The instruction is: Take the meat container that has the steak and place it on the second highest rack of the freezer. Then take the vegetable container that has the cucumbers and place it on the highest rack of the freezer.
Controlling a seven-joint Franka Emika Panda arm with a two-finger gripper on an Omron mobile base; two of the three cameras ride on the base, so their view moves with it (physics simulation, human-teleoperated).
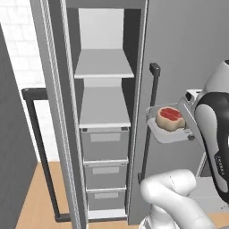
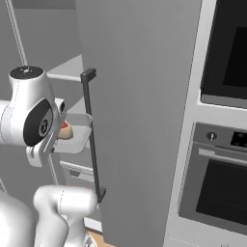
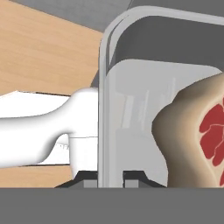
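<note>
clamped narrow on the near rim of the meat container (image 3: 131,87), gripper (image 3: 110,178) with one finger tip either side of the thin wall in the hand view. carried in mid air, the container (image 1: 167,129) with the steak (image 1: 170,115) inside, just right of the freezer (image 1: 105,112) opening and in front of the closed grey door beside it, close to the dark door handle (image 1: 150,125). not yet on any rack.

taking the freezer as landmark: inside it, highest rack (image 1: 103,65) near the top, second highest rack (image 1: 105,109) below, drawers (image 1: 105,143) under that. container roughly level with the second highest rack but outside the opening, off to its right.

risks, judged from here:
- pinched at one edge only, so likely to sag or swivel under the weight of the steak, which could slide toward the far side or tip out on a sharp swing
- close to the handle and to the right edge of the freezer opening; a straight sideways sweep could knock the far rim and twist the container out of the pinch
- narrow gap between the two racks; entering too high could scrape the underside of the highest rack, too low could catch the front lip of the target rack
- setting down too near the front edge could leave the container overhanging and ready to fall on release
</note>
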